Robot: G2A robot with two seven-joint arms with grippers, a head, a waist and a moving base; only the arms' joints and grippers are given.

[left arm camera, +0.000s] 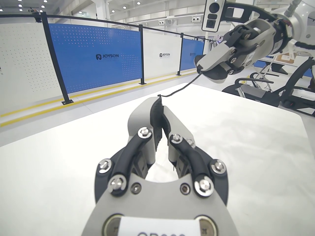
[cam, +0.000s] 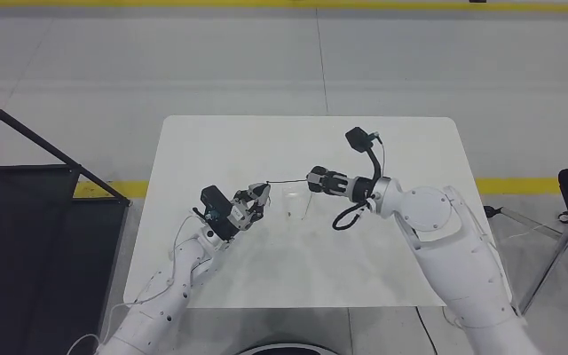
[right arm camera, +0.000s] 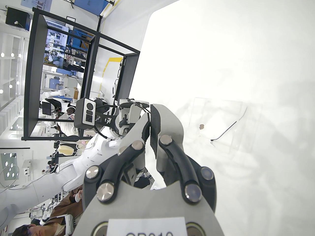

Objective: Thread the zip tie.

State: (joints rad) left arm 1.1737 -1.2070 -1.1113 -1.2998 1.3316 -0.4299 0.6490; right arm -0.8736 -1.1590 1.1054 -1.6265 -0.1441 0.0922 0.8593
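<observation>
Above table (left arm camera: 246, 136), left gripper (left arm camera: 159, 103) and right gripper (left arm camera: 202, 70) clamp zip tie (left arm camera: 181, 89); gripped ends hidden.

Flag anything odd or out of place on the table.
Only a small brown speck in the clear plastic tray, beside a loose black zip tie; it looks like a stain or debris. Nothing spilled or damaged.

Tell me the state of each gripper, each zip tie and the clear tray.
held zip tie: stretched between both grippers, not threaded.
left gripper: shut on one end of it.
right gripper: shut on the other end.
clear tray: flat on the table.
spare zip tie: lying loose inside the tray.
</observation>
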